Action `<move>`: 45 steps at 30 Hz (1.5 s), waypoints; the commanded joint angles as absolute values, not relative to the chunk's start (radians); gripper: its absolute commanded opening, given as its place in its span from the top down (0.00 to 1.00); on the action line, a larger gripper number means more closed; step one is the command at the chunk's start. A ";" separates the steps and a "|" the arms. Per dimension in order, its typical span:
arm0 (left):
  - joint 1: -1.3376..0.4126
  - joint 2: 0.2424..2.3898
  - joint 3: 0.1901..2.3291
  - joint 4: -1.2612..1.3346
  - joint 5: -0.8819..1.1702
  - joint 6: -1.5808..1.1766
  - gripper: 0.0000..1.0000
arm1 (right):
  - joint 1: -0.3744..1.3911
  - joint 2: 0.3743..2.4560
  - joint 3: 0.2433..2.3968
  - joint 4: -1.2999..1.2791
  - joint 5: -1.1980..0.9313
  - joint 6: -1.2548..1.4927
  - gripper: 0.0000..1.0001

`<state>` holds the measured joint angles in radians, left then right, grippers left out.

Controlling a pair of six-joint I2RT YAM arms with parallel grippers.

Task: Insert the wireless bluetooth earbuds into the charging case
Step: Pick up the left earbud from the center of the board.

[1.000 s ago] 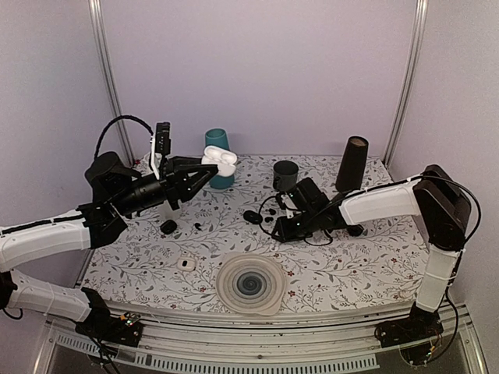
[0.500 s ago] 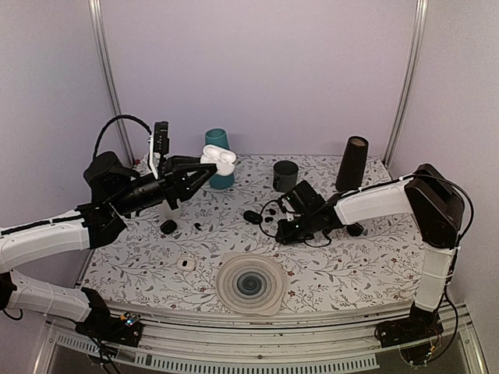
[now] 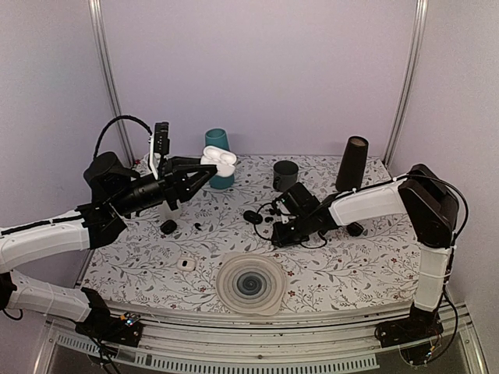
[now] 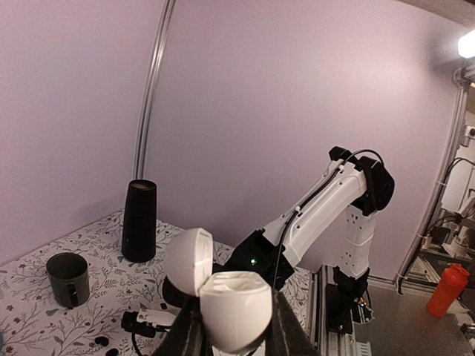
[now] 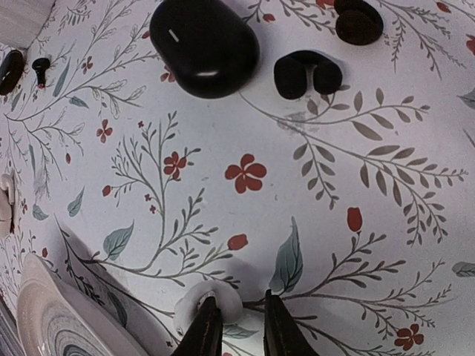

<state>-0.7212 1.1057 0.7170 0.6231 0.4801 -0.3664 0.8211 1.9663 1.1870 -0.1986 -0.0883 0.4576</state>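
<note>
My left gripper [image 3: 207,173] is shut on a white charging case [image 3: 221,160] and holds it in the air with its lid open; the left wrist view shows the case [image 4: 234,308] between the fingers with its wells empty. My right gripper [image 3: 274,238] is down at the table. In the right wrist view its jaws [image 5: 239,304] stand a little apart, and a white earbud [image 5: 194,305] lies on the cloth at the tip of the left finger, not clamped. A small white case [image 3: 185,263] lies at the front left.
A black case [image 5: 204,44] and black earbuds [image 5: 308,74] lie just beyond the right gripper. A striped plate [image 3: 250,284] sits front centre. A teal cup [image 3: 217,140], dark mug [image 3: 285,175] and tall black cylinder [image 3: 352,164] stand at the back. A black case [image 3: 168,227] lies left.
My right gripper has moved left and lower onto the table, toward the plate. My left arm and the white case have not moved.
</note>
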 commanded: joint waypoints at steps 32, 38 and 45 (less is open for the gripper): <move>-0.696 1.092 0.700 0.641 0.493 -0.373 1.00 | 0.867 1.967 1.299 -0.158 -0.138 0.277 0.76; -0.695 1.086 0.699 0.637 0.494 -0.373 1.00 | 0.871 1.976 1.302 -0.168 -0.183 0.195 0.76; -0.694 1.092 0.708 0.636 0.501 -0.374 1.00 | 0.867 2.038 1.359 -0.206 -0.201 0.139 0.76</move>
<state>-0.7082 1.1053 0.7074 0.6228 0.4870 -0.3702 0.8703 1.9945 1.3090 -0.1795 -0.1783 0.1932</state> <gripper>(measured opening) 0.218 0.239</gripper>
